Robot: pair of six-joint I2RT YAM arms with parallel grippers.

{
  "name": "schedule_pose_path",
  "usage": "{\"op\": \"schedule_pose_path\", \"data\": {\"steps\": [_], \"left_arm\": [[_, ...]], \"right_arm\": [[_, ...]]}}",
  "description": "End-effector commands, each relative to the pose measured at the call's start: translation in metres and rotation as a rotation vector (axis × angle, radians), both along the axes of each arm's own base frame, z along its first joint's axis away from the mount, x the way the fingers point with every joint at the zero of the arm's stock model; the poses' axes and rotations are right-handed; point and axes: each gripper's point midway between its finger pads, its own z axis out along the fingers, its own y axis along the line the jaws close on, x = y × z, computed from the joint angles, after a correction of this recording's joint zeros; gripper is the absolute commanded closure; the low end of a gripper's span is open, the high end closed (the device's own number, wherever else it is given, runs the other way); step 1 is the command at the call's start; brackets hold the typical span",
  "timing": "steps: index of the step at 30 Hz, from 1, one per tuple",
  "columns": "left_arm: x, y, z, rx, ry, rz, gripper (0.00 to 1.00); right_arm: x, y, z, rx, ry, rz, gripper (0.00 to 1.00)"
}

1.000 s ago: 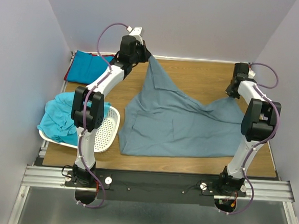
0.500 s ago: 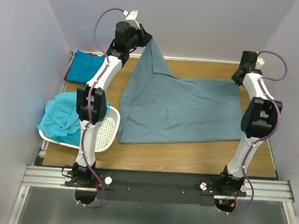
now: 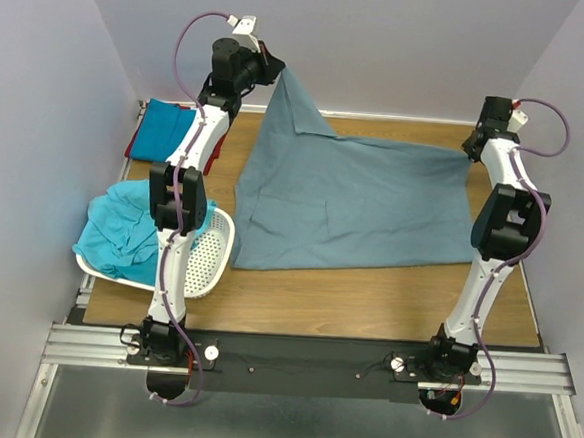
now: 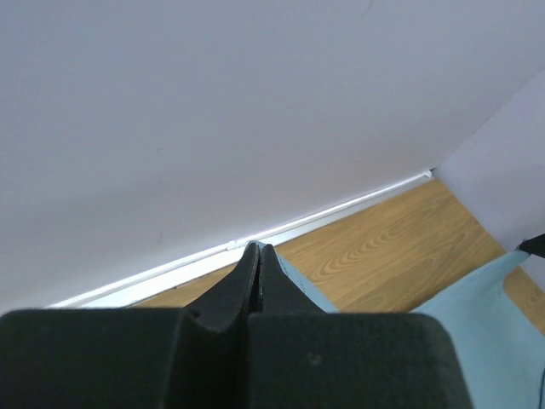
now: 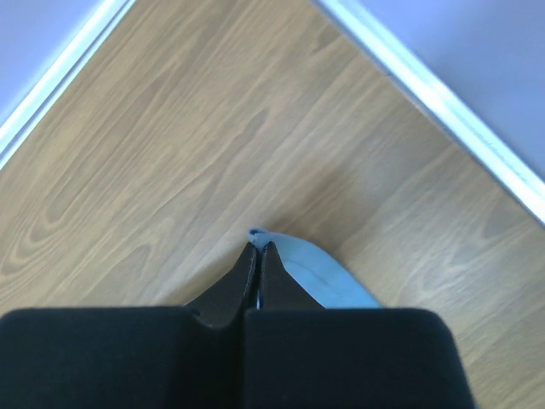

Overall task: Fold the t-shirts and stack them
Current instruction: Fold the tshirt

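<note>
The large grey-blue t-shirt (image 3: 354, 198) is stretched over the middle and back of the table. My left gripper (image 3: 280, 70) is shut on its far left corner and holds it high near the back wall; in the left wrist view (image 4: 258, 247) cloth (image 4: 298, 285) shows at the closed tips. My right gripper (image 3: 470, 153) is shut on the far right corner, low over the table; the right wrist view (image 5: 258, 245) shows cloth (image 5: 324, 277) pinched there. A turquoise shirt (image 3: 121, 229) lies bunched in the basket. A bright blue shirt (image 3: 168, 130) lies folded on a red one (image 3: 132, 148) at the back left.
The white perforated basket (image 3: 209, 258) sits at the left front of the table. The back wall and side walls stand close behind both grippers. Bare wood (image 3: 367, 299) shows in front of the grey-blue shirt.
Both grippers have moved toward the back wall with the shirt's corners, the left one also rising. The shirt has been pulled out flatter and dragged back from the front edge.
</note>
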Motion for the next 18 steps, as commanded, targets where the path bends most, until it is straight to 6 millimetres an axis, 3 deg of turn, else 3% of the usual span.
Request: {"op": "schedule_pose_path", "data": {"steps": [1,5,9,11,14,17,18], "left_arm": [[-0.003,-0.006,0.024,0.020,-0.100,-0.044,1.00],[-0.003,-0.009,0.019,0.013,-0.095,-0.064,1.00],[-0.006,-0.014,0.007,0.000,-0.067,-0.092,1.00],[-0.012,-0.015,0.011,-0.019,-0.054,-0.104,1.00],[-0.024,-0.013,0.008,-0.053,0.004,-0.099,1.00],[-0.045,-0.010,0.008,-0.088,0.045,-0.093,1.00],[-0.059,-0.008,0.001,-0.113,0.086,-0.089,1.00]], "right_arm": [[-0.004,-0.028,-0.004,0.001,0.005,-0.063,1.00],[-0.007,-0.038,-0.010,-0.005,0.024,-0.067,1.00],[-0.006,-0.037,-0.016,0.003,0.033,-0.052,1.00],[-0.008,-0.035,-0.018,0.008,0.039,-0.043,1.00],[-0.017,-0.032,-0.014,0.014,0.043,-0.036,1.00],[-0.026,-0.031,0.001,0.007,0.029,-0.034,1.00],[-0.035,-0.027,-0.005,0.014,0.049,-0.029,1.00]]}}
